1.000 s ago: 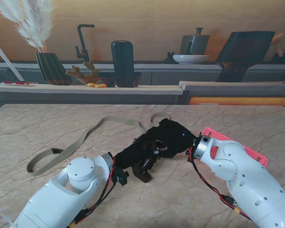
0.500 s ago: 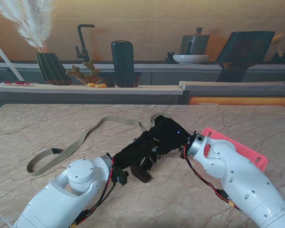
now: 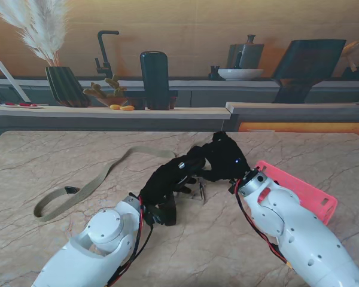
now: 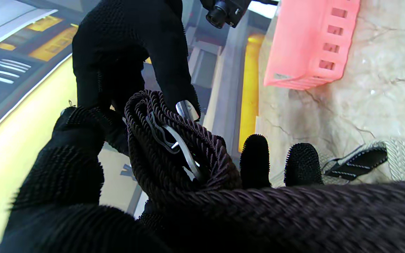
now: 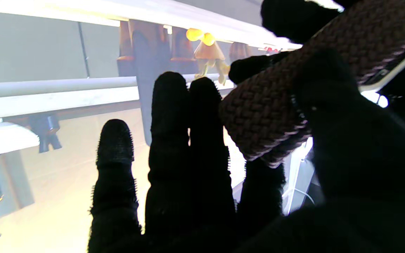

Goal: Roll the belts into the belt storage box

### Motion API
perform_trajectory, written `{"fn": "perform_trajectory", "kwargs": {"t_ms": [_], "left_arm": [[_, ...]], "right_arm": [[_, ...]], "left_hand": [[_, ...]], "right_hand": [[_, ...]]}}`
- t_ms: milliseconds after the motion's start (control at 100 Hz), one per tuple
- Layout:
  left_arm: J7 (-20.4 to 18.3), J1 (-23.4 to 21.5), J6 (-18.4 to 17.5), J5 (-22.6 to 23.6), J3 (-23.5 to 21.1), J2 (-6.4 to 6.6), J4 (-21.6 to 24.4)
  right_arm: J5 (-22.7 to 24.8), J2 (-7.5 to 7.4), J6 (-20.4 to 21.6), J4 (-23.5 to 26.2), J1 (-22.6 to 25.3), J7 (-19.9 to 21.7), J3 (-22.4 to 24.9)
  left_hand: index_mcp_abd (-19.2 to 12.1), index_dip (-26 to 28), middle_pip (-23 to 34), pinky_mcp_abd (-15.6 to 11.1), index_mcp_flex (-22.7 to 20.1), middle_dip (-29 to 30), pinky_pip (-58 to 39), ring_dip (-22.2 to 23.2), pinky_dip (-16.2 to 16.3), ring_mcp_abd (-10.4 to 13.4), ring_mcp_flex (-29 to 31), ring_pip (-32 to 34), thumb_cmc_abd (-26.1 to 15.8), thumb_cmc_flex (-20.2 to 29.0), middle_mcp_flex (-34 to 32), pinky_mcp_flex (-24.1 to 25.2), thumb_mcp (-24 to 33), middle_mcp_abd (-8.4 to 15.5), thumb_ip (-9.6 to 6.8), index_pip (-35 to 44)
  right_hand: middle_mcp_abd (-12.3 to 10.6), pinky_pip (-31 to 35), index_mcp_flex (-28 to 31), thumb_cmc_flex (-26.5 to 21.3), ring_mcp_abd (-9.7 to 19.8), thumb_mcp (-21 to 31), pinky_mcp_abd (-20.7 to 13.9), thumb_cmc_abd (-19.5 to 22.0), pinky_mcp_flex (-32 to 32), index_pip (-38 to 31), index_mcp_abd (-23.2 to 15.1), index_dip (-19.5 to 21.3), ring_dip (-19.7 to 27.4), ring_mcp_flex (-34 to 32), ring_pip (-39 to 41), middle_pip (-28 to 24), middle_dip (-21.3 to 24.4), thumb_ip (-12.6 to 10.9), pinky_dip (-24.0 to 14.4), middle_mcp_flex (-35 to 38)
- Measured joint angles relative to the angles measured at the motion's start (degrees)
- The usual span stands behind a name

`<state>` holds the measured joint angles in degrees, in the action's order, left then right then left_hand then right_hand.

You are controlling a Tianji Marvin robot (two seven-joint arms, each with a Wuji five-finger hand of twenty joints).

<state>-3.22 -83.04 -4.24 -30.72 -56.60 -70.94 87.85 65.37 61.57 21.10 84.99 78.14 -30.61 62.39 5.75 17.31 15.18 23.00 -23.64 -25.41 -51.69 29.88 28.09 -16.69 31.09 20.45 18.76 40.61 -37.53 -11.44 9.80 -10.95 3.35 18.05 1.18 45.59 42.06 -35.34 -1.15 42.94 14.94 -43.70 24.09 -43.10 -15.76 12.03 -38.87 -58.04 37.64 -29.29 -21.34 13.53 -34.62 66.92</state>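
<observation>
A dark brown braided belt (image 4: 169, 158), rolled into a coil with its metal buckle (image 4: 185, 154) showing, is between both gloved hands above the table. My left hand (image 3: 166, 179) is open at the coil, and the loose strap (image 4: 294, 211) runs across its palm. My right hand (image 3: 224, 158) pinches the coil's far side (image 5: 269, 105) between thumb and fingers (image 5: 174, 140). The pink storage box (image 3: 302, 191) lies just right of the hands, partly hidden by my right forearm. A second, beige belt (image 3: 90, 184) lies unrolled on the table to the left.
The marble table (image 3: 60, 155) ends at a grey counter with a black bottle (image 3: 154, 79), a dried-grass vase (image 3: 64, 84) and a tap (image 3: 103, 54). The beige belt's dark end (image 4: 359, 160) lies close to my left fingertips (image 4: 255, 158).
Both hands have moved farther from me and a little right, carrying the dark belt coil towards the pink box. My right forearm still hides part of the box.
</observation>
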Motion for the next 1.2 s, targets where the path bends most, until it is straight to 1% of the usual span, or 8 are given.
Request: {"fn": "perform_trajectory", "kwargs": {"t_ms": [200, 370, 630, 730, 870, 990, 1120, 1200], "left_arm": [[-0.17, -0.22, -0.42, -0.4, 0.16, -0.28, 0.02], [2.79, -0.92, -0.27, 2.26, 0.27, -0.39, 1.14], [7.43, -2.88, -0.12, 5.53, 0.07, -0.64, 3.85], [9.92, -3.2, -0.11, 7.75, 0.24, -0.81, 4.52], [11.5, -3.24, -0.21, 10.51, 0.88, -0.98, 5.14], [13.44, -2.88, -0.72, 13.55, 2.39, -1.07, 5.17], [15.33, -2.09, -1.59, 14.51, 3.96, -1.68, 4.32], [17.21, -1.58, -2.47, 14.65, 4.75, -2.32, 3.34]], "right_arm": [[-0.01, 0.54, -3.81, 0.94, 0.74, -3.05, 0.78], [0.56, 1.01, -6.53, 2.99, 1.69, -4.74, 2.64], [1.8, 1.23, -7.26, 5.97, 3.09, -5.38, 6.7], [1.97, 1.1, -7.43, 6.49, 3.4, -5.49, 7.42], [1.65, 1.06, -7.83, 6.83, 3.62, -5.62, 7.82], [-1.19, 1.06, -8.13, 6.7, 3.4, -5.63, 6.59], [-3.09, 1.35, -8.76, 5.04, 1.9, -5.69, 3.29], [-4.63, 1.9, -9.36, 3.82, 1.04, -5.69, 1.78]], "left_hand": [[-0.02, 0.59, -0.9, -0.43, 0.0, 1.33, 1.76, -1.27, -1.13, 0.07, 0.1, -0.26, 0.0, 0.0, 0.64, -0.01, -0.42, -0.06, 0.0, -0.62], [-0.81, 1.26, -0.85, -0.45, 0.02, 0.38, -4.75, 9.79, 0.54, 0.04, 4.58, 13.13, 0.75, 0.43, 0.64, -2.98, 1.06, -0.06, 0.0, -0.71], [-0.79, 1.36, 1.46, -0.49, 0.11, -0.16, -8.48, 11.93, 2.42, 0.03, 5.46, 18.27, 1.14, 0.49, 0.56, -4.43, 4.94, -0.06, 0.0, -0.71], [-0.72, 1.38, 3.34, -0.65, 0.13, -1.05, -14.11, 15.63, 4.56, 0.08, 9.1, 26.35, 1.82, 0.44, 0.37, -7.3, 8.05, -0.06, 0.0, -0.17], [-0.65, 1.47, 6.41, -2.31, 0.15, -2.12, -27.33, 21.17, 10.0, 6.25, 18.16, 43.12, 2.45, 0.29, -0.46, -15.48, 11.78, -0.06, 0.0, 1.58], [-0.33, 1.94, 8.19, -3.82, 0.68, -2.39, -34.78, 22.56, 11.61, 11.42, 23.47, 52.75, 3.15, -0.85, -1.08, -21.4, 13.18, -0.04, 0.0, 3.04], [-0.07, 1.95, 8.21, -4.6, 0.85, -2.73, -36.2, 23.17, 11.66, 12.61, 24.01, 54.94, 3.14, -1.47, -1.0, -22.33, 12.66, -0.02, 0.0, 3.57], [-0.05, 2.06, 8.37, -4.61, 2.33, -2.49, -35.21, 23.17, 11.61, 12.31, 21.99, 53.04, 3.14, -1.45, 1.32, -19.21, 13.2, 0.05, 0.0, 4.27]], "right_hand": [[0.1, 0.72, 0.02, 0.0, -0.15, 0.4, 0.07, -0.39, -0.7, -0.43, 0.01, -0.14, -0.26, 0.0, 0.79, -0.72, 0.0, 0.0, 0.35, 0.0], [0.24, 1.32, 0.02, 0.0, -0.33, 0.4, 0.09, -0.39, -1.34, -0.81, 0.23, -0.15, -0.52, 0.01, 1.46, -1.49, 0.0, 0.0, 0.83, 0.0], [0.68, 1.82, 0.02, 0.0, -0.71, 0.4, 0.1, -0.39, -1.71, -2.14, 1.34, -0.15, -0.52, 0.02, 2.63, -3.02, 0.0, -0.01, 1.39, 0.01], [0.69, 1.93, 0.02, 0.0, -0.73, 0.4, 0.11, -0.39, -2.07, -2.27, 1.51, -0.15, -0.52, 0.02, 2.7, -3.16, 0.0, -0.02, 1.42, 0.01], [0.74, 2.06, 0.02, 0.0, -0.8, 0.4, 0.13, -0.39, -2.09, -2.42, 1.89, -0.15, -0.52, 0.04, 2.76, -3.54, 0.0, -0.04, 1.47, 0.01], [0.83, 2.08, 0.02, 0.0, -0.93, 0.4, 0.69, -0.39, -2.18, -2.83, 2.23, -0.15, -0.52, 0.04, 3.15, -3.83, 0.0, -0.04, 2.05, 0.01], [1.0, 2.2, 0.02, 0.0, -1.09, 0.4, 0.74, -0.39, -2.19, -3.27, 2.71, -0.15, -0.52, 0.05, 3.42, -4.0, 0.0, -0.05, 2.09, 0.01], [1.08, 2.35, 0.02, 0.0, -1.15, 0.4, 0.75, -0.39, -2.34, -3.27, 2.78, -0.15, -0.52, 0.06, 3.43, -4.0, 0.0, -0.06, 2.11, 0.01]]}}
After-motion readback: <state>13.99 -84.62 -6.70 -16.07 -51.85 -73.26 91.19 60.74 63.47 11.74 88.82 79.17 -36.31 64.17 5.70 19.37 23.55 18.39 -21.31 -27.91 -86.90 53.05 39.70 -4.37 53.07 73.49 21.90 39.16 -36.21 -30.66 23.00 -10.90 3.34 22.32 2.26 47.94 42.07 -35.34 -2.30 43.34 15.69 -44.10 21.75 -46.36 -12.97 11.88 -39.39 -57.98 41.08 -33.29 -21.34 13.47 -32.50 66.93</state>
